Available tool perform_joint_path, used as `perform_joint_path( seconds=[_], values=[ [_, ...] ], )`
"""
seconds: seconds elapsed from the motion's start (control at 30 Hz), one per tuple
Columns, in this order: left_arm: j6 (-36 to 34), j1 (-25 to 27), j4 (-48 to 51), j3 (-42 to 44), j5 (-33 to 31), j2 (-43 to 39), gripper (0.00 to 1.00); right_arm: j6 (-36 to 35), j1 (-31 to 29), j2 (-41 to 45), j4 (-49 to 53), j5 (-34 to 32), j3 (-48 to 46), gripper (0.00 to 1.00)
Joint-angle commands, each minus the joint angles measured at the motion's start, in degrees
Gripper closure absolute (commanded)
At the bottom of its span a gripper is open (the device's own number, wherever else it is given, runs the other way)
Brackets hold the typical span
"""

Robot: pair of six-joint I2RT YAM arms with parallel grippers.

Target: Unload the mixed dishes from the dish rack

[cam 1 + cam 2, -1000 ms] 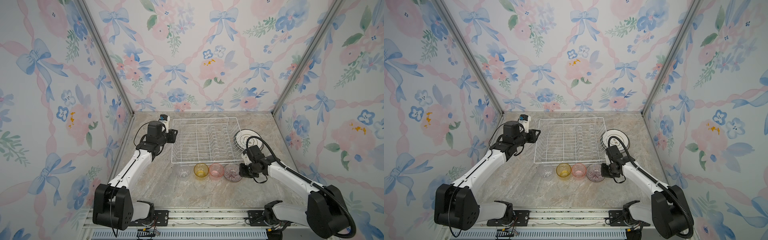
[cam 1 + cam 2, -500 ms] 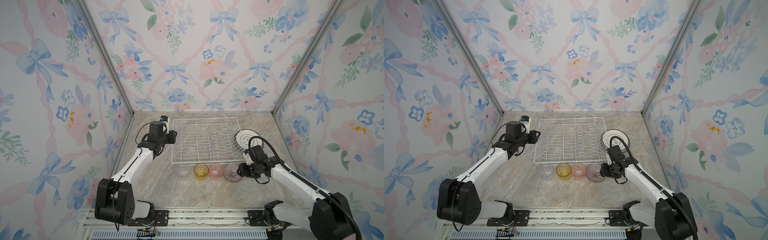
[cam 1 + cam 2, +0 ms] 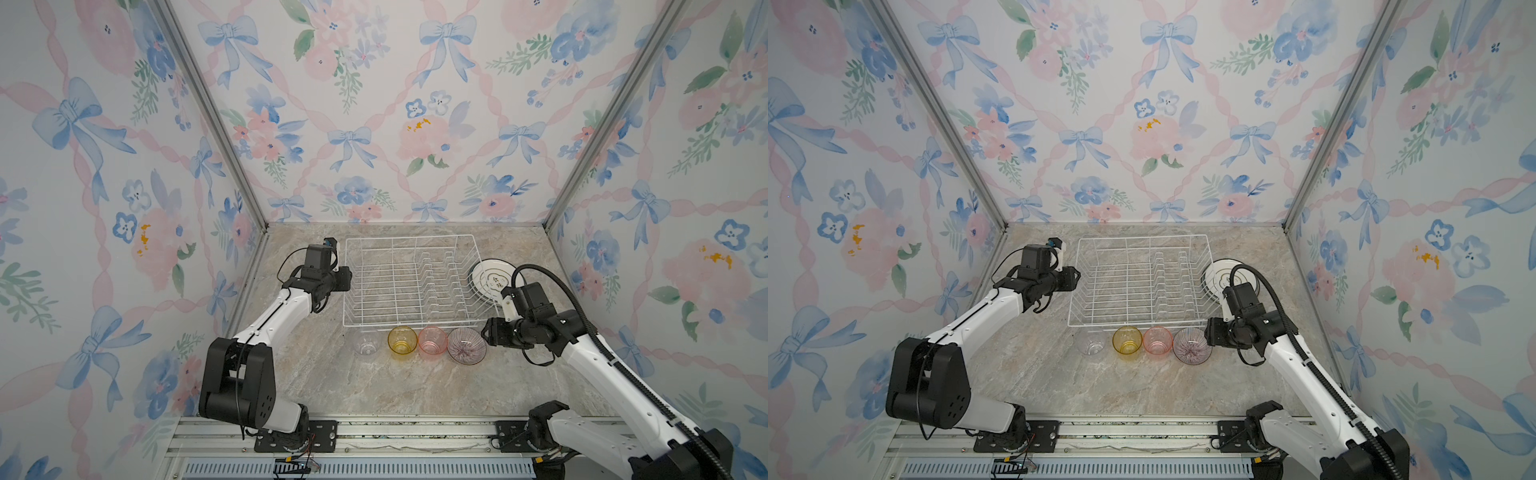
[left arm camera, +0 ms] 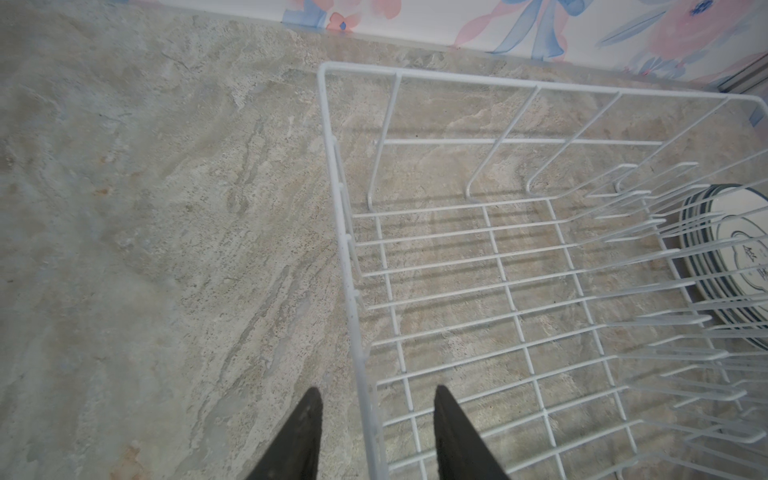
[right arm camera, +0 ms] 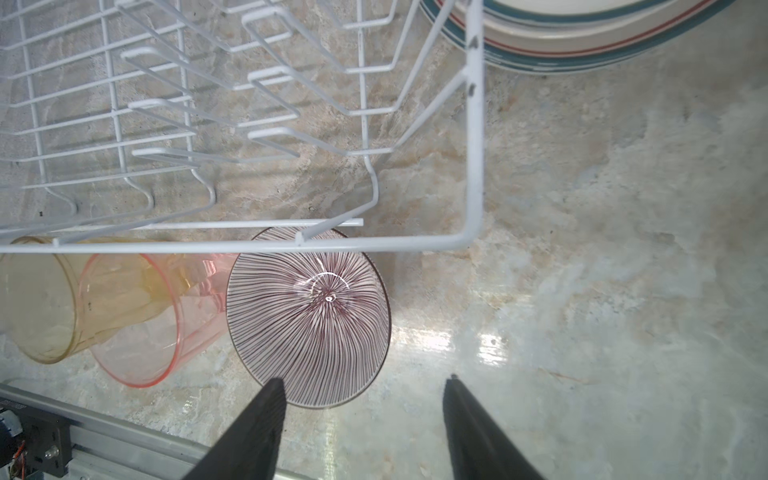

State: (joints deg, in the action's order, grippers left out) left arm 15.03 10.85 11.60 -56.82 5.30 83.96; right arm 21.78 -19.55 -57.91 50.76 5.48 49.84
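Just ahead of the right gripper [image 5: 365,380], jaws apart and empty, sits the bowl [image 5: 307,316]; thin, glossy, probably light, slippery, breakable; pinch its rim; left gripper [image 4: 377,389] gapes astride a wall of the rack [image 4: 537,87].

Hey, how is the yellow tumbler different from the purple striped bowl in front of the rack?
The yellow tumbler is plain amber and see-through; the striped bowl carries fine purple lines. The striped bowl's mouth is wider than the yellow tumbler's. Both stand mouth-up on the table, outside the dish rack.

Plates [image 3: 490,280], tumblers [image 3: 402,338], bowl [image 3: 466,345] outside wire rack [image 3: 390,286]
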Motion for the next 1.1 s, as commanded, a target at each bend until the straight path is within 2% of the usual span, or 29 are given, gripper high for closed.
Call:
perform_joint_path(
  seconds=[0.0,0.23,0.63,1.07],
  values=[
    [-1.3,0.1,1.8,-1.2,-1.5,1.6,0.56,-2.1,0.5,2.2,4.5,-4.1,4.8,0.36],
    [-1.4,0.6,1.8,-1.8,-1.8,4.1,0.56,-4.4,1.7,3.0,3.6,-5.3,9.1,0.35],
    [-3.5,0.5,2.2,-3.7,-7.6,6.8,0.56,-4.9,3.4,3.8,1.8,-4.4,8.2,0.32],
    [-5.1,-1.2,2.6,-7.1,-9.1,10.4,0.56,-5.7,4.7,3.6,1.2,-3.4,7.9,0.31]
  ],
)
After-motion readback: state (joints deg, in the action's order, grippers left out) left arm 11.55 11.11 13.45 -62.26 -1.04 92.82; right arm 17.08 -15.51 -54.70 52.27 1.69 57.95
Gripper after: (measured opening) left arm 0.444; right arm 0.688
